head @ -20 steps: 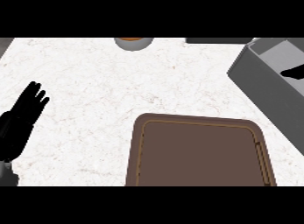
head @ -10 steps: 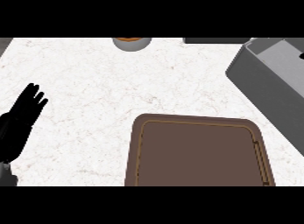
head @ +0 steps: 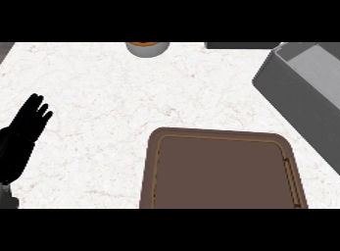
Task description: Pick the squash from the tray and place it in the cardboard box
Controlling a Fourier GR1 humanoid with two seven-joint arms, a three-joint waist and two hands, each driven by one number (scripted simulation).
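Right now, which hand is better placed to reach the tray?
Left, tentatively: only the left robot hand shows, open beside the brown tray. The right hand is out of view, and no squash shows.

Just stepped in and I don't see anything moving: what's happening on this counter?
Nothing is being handled right now. The left hand rests open at the left edge of the white counter, fingers up. The right hand is out of view. The brown tray lies with nothing visible on it, and no squash shows anywhere. The grey box stands at the right; its inside cannot be seen fully. A small bowl sits at the far edge.
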